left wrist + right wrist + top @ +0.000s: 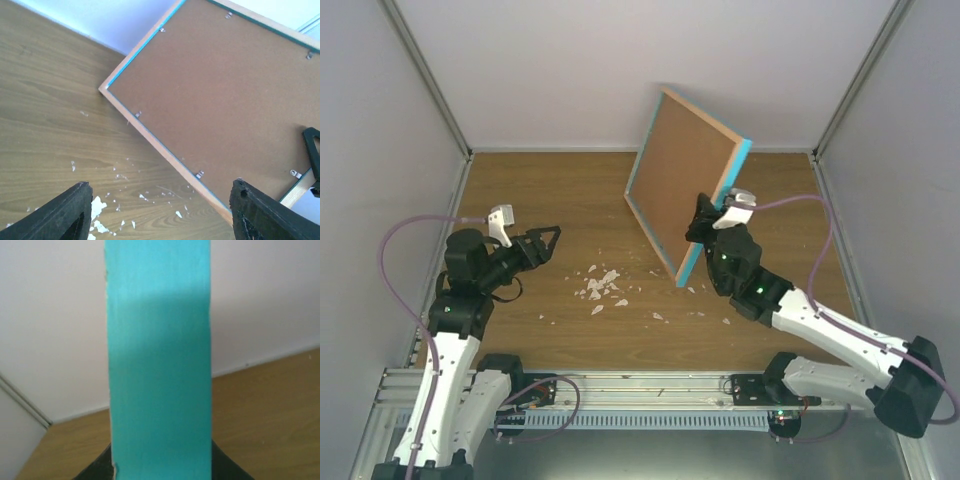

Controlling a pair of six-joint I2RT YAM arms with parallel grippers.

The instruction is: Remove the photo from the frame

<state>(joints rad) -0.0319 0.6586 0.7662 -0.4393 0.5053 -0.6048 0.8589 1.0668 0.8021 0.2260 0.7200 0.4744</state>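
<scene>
Between the left gripper and the tilted frame the table offers free passage over scattered scraps, while the right gripper occupies the frame's right edge.

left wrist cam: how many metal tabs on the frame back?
6 tabs on the frame back: one on the upper-left edge, two upper-right, two lower-left, one lower-right. More may sit off-picture.

The frame shows a plain brown fibreboard back edged in pale wood, with bright turquoise along its side. Beneath the frame the table is warm brown wood grain, and scattered white flakes speckle it left of the frame's lower corner.
</scene>
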